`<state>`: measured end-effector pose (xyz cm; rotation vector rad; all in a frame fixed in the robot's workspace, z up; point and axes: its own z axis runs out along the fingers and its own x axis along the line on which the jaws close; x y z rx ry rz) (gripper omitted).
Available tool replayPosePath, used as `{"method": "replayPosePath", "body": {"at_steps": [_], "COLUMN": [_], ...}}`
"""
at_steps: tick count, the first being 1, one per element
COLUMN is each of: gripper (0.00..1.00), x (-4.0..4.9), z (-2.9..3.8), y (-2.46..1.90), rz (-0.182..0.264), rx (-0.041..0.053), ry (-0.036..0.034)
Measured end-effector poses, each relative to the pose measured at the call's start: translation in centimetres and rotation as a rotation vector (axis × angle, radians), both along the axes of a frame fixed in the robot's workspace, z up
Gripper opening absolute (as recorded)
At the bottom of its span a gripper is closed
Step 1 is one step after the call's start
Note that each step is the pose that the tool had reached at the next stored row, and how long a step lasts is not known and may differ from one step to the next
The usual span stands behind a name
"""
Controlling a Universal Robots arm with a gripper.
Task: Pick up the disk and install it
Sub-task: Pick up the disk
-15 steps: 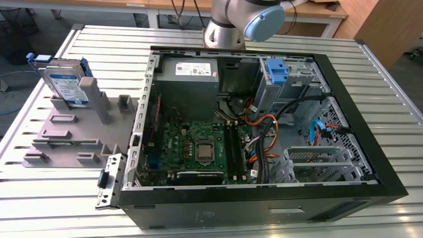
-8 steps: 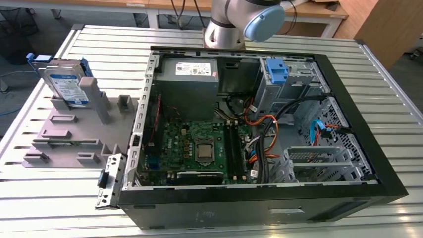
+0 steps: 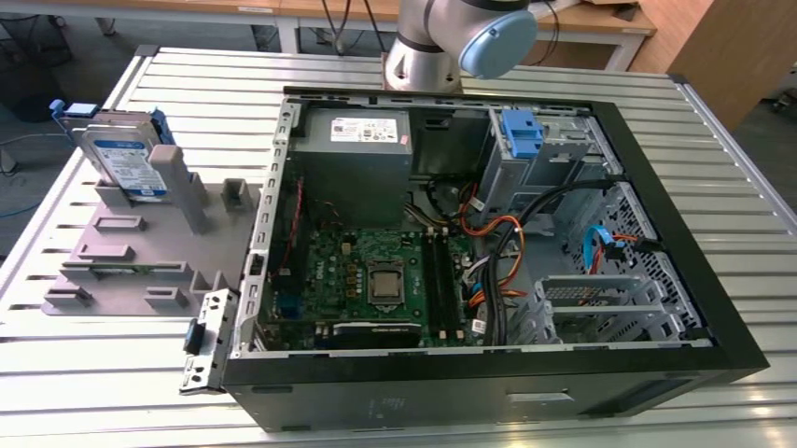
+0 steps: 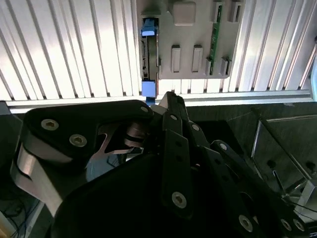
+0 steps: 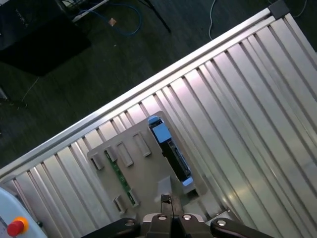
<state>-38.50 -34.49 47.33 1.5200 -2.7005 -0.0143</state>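
Arm (image 3: pixel 494 39) well above disk (image 3: pixel 126 161)

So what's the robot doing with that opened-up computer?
A robot arm is working next to an open computer case. The disk, in its blue frame, stands on edge in a grey holder on the metal table, at the exterior view's left of the case. In the first wrist view the gripper hangs above the holder, shut and holding nothing. The disk is not picked up yet.
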Motion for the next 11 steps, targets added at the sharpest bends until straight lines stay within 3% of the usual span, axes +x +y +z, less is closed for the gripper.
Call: {"method": "replayPosePath", "body": {"at_steps": [7,11], "gripper": [0.11,0.11], "x": [0.0,0.0], "z": [-0.75,-0.76], "y": [0.0,0.0], "rz": [0.08,0.081], "rx": [0.0001,0.0], "ry": [-0.0001,-0.0001]}}
